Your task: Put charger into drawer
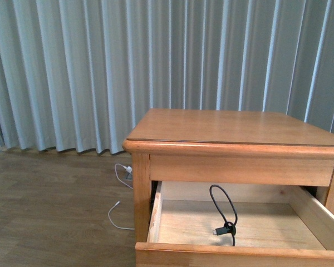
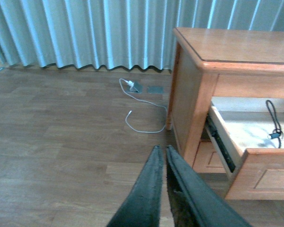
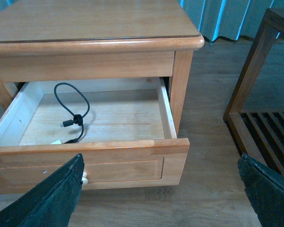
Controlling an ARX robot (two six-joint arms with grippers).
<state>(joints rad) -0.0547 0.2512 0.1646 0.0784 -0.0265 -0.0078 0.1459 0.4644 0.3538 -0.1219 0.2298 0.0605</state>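
Looking out from between my arms, I see the cabinet (image 1: 234,128) filling the lower right of the frame, with the curtain (image 1: 100,67) hanging across the whole upper part behind it. The drawer (image 1: 239,251) stands pulled out along the bottom edge of the frame, its pale inside open to view. The charger (image 1: 229,226) lies inside it. Its thin black cable rises in a loop over the drawer floor and is cinched at a small knot, and a connector end pokes out just beside that knot. From the front the drawer's front wall hides the plug block. In my right wrist view a bit of white shows at the cable's end, close against the inside of that wall.

My left jaws are closed to a sliver, the two dark fingers (image 2: 149,189) almost touching, with nothing between them. They hang over the wooden floor (image 2: 61,142) beside the cabinet, apart from it.

My right jaws are spread wide and empty above the drawer's front, with the round knob (image 3: 84,178) just beside one finger (image 3: 57,198).

A thin white cable (image 1: 118,217) trails on the floor at the lower left of centre, beside the cabinet's leg.
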